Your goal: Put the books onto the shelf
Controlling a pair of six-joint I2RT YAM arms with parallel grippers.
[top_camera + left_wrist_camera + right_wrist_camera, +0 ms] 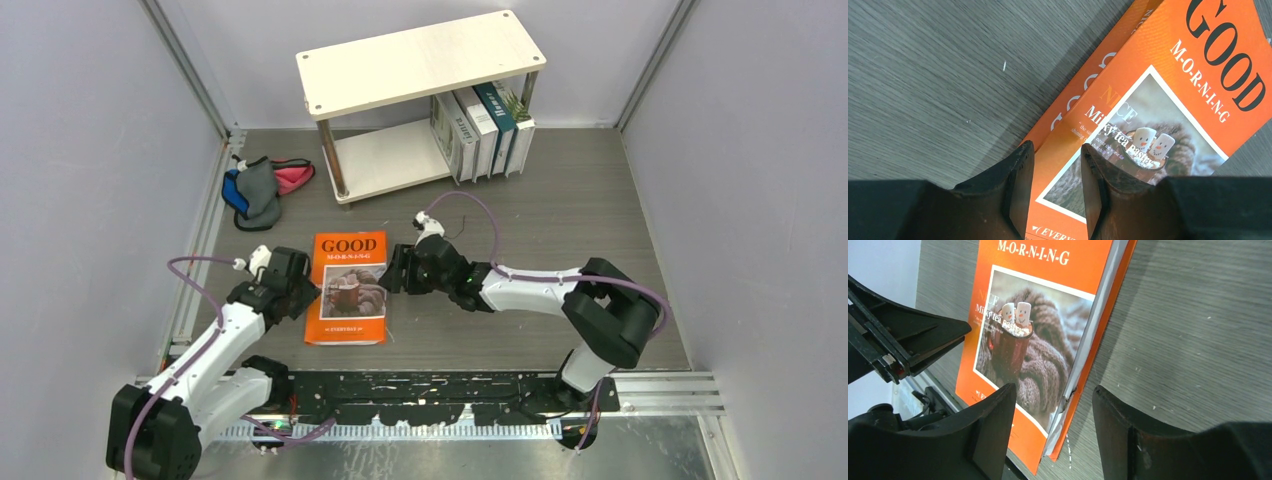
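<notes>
The orange "GOOD MORNING" book [347, 288] lies flat, cover up, on the dark table. My left gripper [303, 292] hangs over its spine side; in the left wrist view the open left gripper [1055, 150] straddles the spine edge of the book [1168, 100]. My right gripper [397, 272] is at the opposite page edge; the right wrist view shows the right gripper [1053, 390] open, one finger above the book's [1038, 330] cover and the other above bare table. Neither holds anything. Several other books [482, 128] stand upright at the right end of the shelf's lower board [385, 160].
A blue, grey and pink cloth bundle [262, 187] lies left of the shelf near the left wall. Grey walls close in both sides and the back. The left part of the lower board holds no books. A black metal rail [440, 390] runs along the near edge.
</notes>
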